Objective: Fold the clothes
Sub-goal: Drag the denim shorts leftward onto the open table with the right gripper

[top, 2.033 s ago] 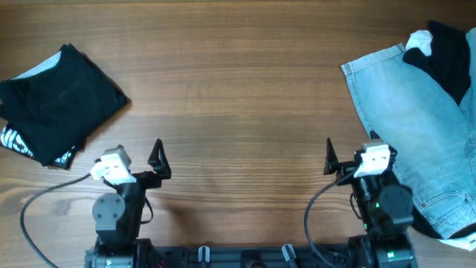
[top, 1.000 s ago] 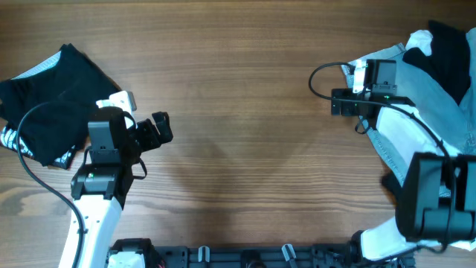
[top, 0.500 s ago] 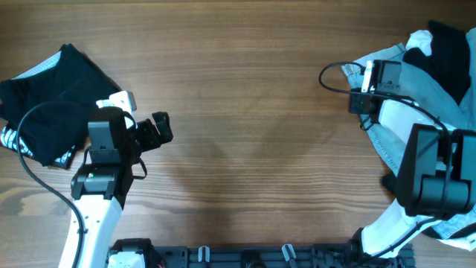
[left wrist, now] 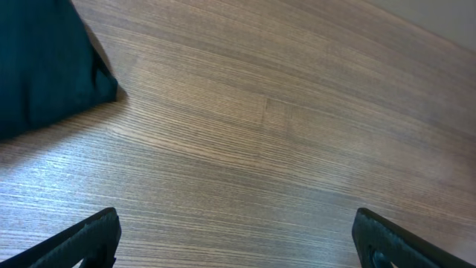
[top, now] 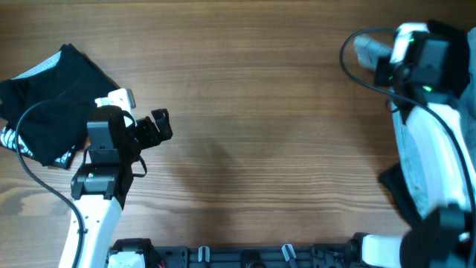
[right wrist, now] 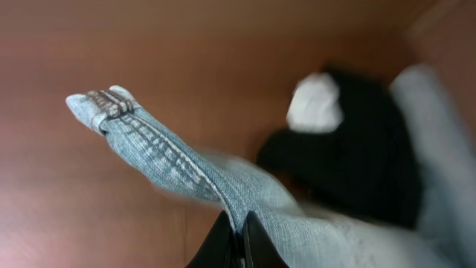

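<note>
The denim shorts hang lifted by a stitched edge, and my right gripper is shut on that edge. From overhead the raised denim corner shows at the far right, with the right arm over most of the shorts. A black top with a white patch lies behind the denim. A second black top with white prints rests at the table's left. My left gripper hovers just right of it, open and holding nothing, its fingertips wide apart over bare wood.
The wooden table stretches between the two arms. A corner of the left black top reaches into the left wrist view. The right arm's cable loops out to the left of its wrist.
My right gripper has shut on the denim edge and carried it up and toward the far right. The left arm has moved forward, and the black top beside it has stayed put.
</note>
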Controlling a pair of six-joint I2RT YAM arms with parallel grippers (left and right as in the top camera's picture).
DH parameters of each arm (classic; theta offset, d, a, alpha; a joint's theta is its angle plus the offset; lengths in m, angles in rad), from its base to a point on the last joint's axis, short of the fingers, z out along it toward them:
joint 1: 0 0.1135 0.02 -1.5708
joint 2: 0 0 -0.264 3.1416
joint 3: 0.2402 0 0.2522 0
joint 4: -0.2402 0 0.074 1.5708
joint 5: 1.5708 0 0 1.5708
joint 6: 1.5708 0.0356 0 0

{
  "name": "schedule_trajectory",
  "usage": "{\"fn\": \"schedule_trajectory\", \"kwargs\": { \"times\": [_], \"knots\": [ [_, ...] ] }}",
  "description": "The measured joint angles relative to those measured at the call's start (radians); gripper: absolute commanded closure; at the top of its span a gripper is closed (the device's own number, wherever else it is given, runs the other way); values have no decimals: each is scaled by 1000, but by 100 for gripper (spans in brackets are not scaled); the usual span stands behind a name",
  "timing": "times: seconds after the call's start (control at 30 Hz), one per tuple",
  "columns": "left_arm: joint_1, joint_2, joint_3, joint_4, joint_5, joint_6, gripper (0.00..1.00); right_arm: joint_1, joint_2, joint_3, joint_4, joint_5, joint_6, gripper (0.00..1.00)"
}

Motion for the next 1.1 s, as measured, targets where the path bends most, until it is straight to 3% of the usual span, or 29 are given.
{"fn": "schedule_trajectory", "kwargs": {
  "times": [0.07, 0.3, 0.6, 0.73, 0.77, 0.8, 0.87, 0.97, 1.1],
  "knots": [
    [0, 0, 0, 0, 0, 0, 0, 0, -70, 11, 0, -14, 10, 96],
    [0, 0, 0, 0, 0, 0, 0, -1, -75, 11, 27, -237, 103, 96],
    [0, 0, 1, 2, 0, 0, 0, 46, -82, 4, 522, -686, 373, 85],
    [0, 0, 1, 8, 0, 0, 0, 213, -63, 4, 471, -654, 402, 69],
    [0, 0, 1, 10, 0, 0, 0, 248, -43, 5, 470, -638, 407, 46],
    [0, 0, 1, 14, 0, 0, 0, 288, -9, 5, 468, -615, 411, 32],
    [0, 1, 1, 27, 6, 0, 0, 333, 53, 6, 462, -566, 418, 15],
    [0, 3, 2, 50, 45, 0, 0, 354, 137, 8, 368, -446, 418, 1],
    [0, 4, 2, 98, 148, -3, 0, 306, 143, 6, 181, -255, 409, 0]
  ]
}}
